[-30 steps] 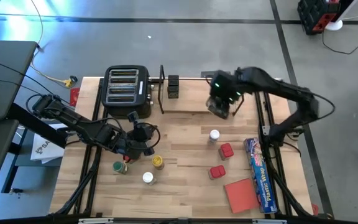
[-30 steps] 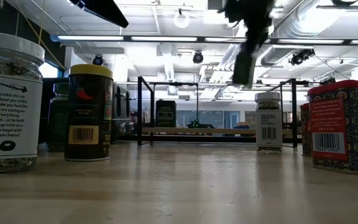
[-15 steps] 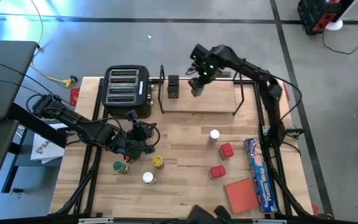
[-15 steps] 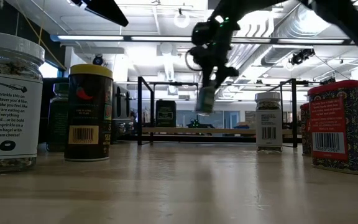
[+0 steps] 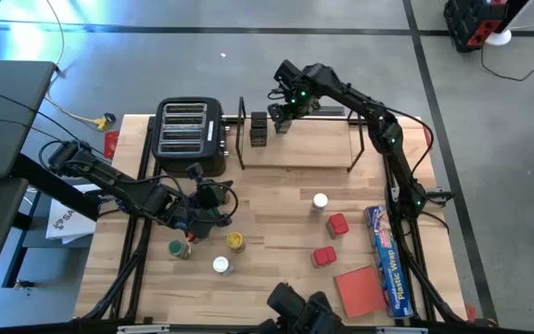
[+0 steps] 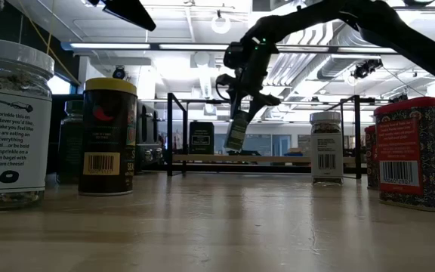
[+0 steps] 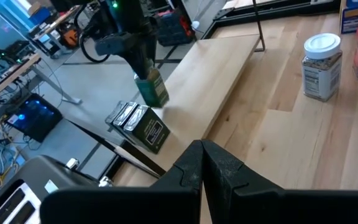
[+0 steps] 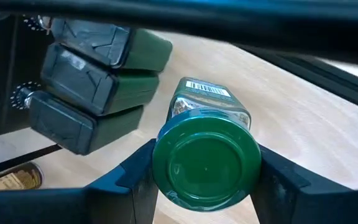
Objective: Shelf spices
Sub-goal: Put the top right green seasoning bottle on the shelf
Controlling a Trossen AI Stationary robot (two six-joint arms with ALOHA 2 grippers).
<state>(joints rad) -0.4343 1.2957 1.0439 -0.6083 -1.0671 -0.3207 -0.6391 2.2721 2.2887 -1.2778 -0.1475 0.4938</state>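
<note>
My right gripper (image 5: pixel 279 119) is over the left end of the shelf (image 5: pixel 318 153), shut on a green-lidded spice jar (image 6: pixel 238 130). Three dark square tins (image 5: pixel 259 130) lie on the shelf board just to the left of it. Loose spices stand on the table: a white-lidded jar (image 5: pixel 320 201), two red tins (image 5: pixel 338 224), and a yellow-lidded jar (image 5: pixel 235 241), a green-lidded jar (image 5: pixel 176 249) and another white-lidded jar (image 5: pixel 221 265). My left gripper (image 7: pixel 201 163) hovers shut and empty in front of the toaster. My right gripper pinches the jar at its green lid (image 8: pixel 205 163), one finger (image 8: pixel 138 174) on each side of the lid's rim. The fingers come steeply from above. The jar hangs below them, tilted, its bottom clear of the shelf board (image 6: pixel 278 159).
A black toaster (image 5: pixel 190 134) stands left of the shelf. A flat red pad (image 5: pixel 360 289) and a long blue plastic-wrap box (image 5: pixel 387 260) lie at the near right. The shelf's black rods (image 5: pixel 355 148) frame the board; bare board lies right of the tins.
My right gripper has carried the green-lidded jar from the shelf's right part toward the table's left and far edge, sinking and rolling at the wrist. The jar now hangs tilted beside the dark tins. My left gripper has stayed in place.
</note>
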